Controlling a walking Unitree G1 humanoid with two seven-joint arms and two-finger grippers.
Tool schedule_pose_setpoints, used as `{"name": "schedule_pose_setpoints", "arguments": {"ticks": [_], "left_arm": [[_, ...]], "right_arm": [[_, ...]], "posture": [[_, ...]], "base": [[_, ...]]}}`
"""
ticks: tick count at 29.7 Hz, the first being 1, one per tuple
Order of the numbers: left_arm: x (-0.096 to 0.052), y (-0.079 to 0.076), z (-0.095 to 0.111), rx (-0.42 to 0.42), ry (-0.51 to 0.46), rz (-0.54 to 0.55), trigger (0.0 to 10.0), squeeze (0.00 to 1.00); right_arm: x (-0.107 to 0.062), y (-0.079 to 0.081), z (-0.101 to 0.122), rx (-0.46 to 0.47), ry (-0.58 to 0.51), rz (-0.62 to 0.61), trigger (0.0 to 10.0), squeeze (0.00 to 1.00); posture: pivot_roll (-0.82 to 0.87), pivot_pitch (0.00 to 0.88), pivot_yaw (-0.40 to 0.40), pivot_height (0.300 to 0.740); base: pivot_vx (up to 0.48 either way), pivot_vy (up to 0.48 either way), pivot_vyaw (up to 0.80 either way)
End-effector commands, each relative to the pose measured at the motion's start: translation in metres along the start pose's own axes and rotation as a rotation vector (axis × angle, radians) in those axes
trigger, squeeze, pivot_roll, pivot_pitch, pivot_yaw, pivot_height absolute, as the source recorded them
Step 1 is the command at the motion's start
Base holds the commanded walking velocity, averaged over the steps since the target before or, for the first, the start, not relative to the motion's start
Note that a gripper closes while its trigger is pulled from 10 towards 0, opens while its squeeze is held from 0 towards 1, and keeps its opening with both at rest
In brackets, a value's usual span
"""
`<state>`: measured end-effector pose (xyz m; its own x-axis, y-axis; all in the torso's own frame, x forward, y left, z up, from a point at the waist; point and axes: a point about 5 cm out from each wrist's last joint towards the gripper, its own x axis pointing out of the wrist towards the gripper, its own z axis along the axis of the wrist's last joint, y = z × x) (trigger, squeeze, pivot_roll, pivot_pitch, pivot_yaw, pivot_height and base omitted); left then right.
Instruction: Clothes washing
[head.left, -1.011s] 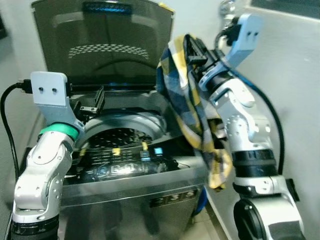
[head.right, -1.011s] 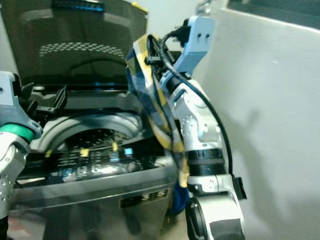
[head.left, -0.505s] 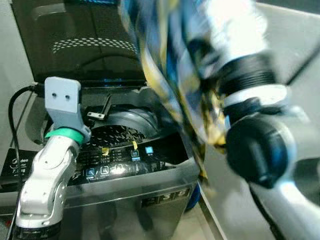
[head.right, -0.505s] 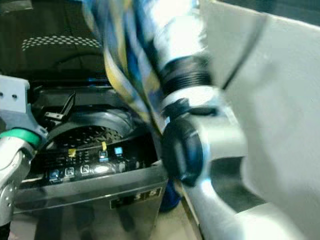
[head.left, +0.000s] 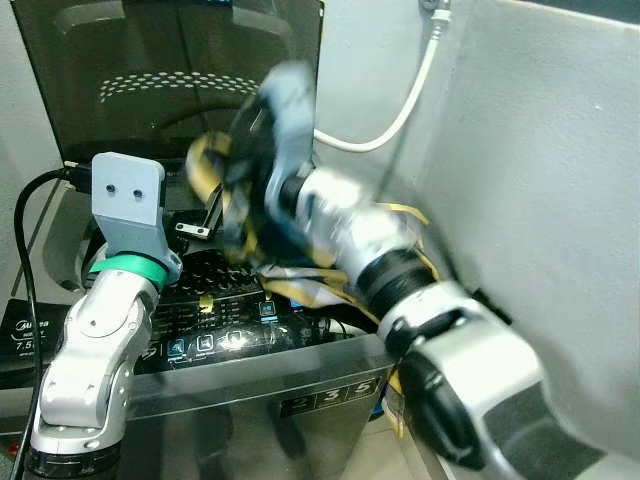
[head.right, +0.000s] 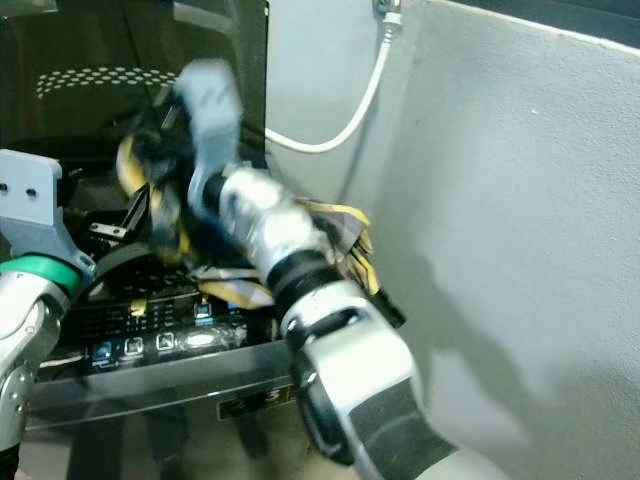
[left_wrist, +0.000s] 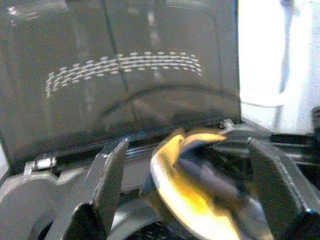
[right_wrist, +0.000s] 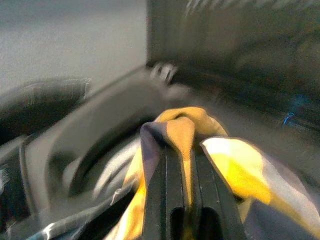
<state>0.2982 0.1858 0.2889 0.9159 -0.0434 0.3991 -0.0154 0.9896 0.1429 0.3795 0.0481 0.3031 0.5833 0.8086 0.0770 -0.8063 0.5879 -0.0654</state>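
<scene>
Looking down from my head camera, I see my right hand (head.left: 235, 190) blurred over the open top of the washing machine (head.left: 250, 385), its fingers pinched on a yellow and blue checked cloth (head.left: 300, 285) that bunches around the hand and trails over the machine's right rim. The dark lid (head.left: 170, 70) stands upright behind it, and a white hose (head.left: 405, 100) curves down the grey wall to the right. My left arm rises at the machine's front left corner, with my left hand (head.left: 205, 215) poised at the drum's left edge, just beside the cloth. In the left wrist view, my left hand (left_wrist: 195, 185) is spread wide with nothing between its fingers (left_wrist: 111, 175); the yellow bundle of cloth (left_wrist: 192, 192) hangs beyond them in front of the lid (left_wrist: 125, 70). In the right wrist view, my two fingers (right_wrist: 170, 200) sit pressed together with the cloth (right_wrist: 185, 132) gripped and folded over their tips, above the blurred grey ring of the drum opening (right_wrist: 85, 145).
</scene>
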Motion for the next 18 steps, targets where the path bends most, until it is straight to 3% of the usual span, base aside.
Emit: {"name": "schedule_pose_setpoints", "arguments": {"ticks": [1,7,8,10,11,12,18], "left_arm": [[0.000,0.000,0.004,0.017,-0.018,-0.006,10.0,0.00],[-0.002,0.001,0.004,0.018,-0.019,-0.004,10.0,0.00],[-0.001,0.000,0.004,0.018,-0.019,-0.010,10.0,0.00],[-0.001,0.000,0.004,0.018,-0.019,-0.010,10.0,0.00],[-0.001,-0.001,0.004,0.018,-0.019,-0.014,10.0,0.00],[-0.001,-0.002,0.004,0.018,-0.019,-0.018,10.0,0.00],[-0.001,-0.004,0.003,0.020,-0.015,-0.032,10.0,0.00]], "right_arm": [[0.002,0.004,-0.002,-0.008,0.008,0.025,10.0,0.00],[0.005,0.016,-0.007,0.003,0.031,0.134,10.0,0.00],[0.007,0.023,-0.001,0.062,-0.020,0.195,10.0,0.68],[0.007,0.023,-0.001,0.062,-0.020,0.195,10.0,0.68],[0.008,0.028,0.004,0.105,-0.060,0.235,10.0,0.68],[0.009,0.030,0.014,0.170,-0.130,0.237,10.0,1.00],[0.009,0.027,0.044,0.232,-0.309,0.183,10.0,1.00]], "posture": [[0.14,0.000,-0.013,0.740],[0.15,0.000,-0.013,0.740],[0.15,0.000,-0.013,0.740],[0.15,0.000,-0.013,0.740],[0.15,0.000,-0.013,0.740],[0.15,0.000,-0.011,0.740],[0.15,0.001,-0.007,0.740]], "base": [[0.000,0.000,0.00],[0.000,0.000,0.00],[0.000,0.000,0.00],[0.000,0.000,0.00],[0.000,0.000,0.00],[0.000,0.000,0.00],[0.000,0.000,0.00]]}}
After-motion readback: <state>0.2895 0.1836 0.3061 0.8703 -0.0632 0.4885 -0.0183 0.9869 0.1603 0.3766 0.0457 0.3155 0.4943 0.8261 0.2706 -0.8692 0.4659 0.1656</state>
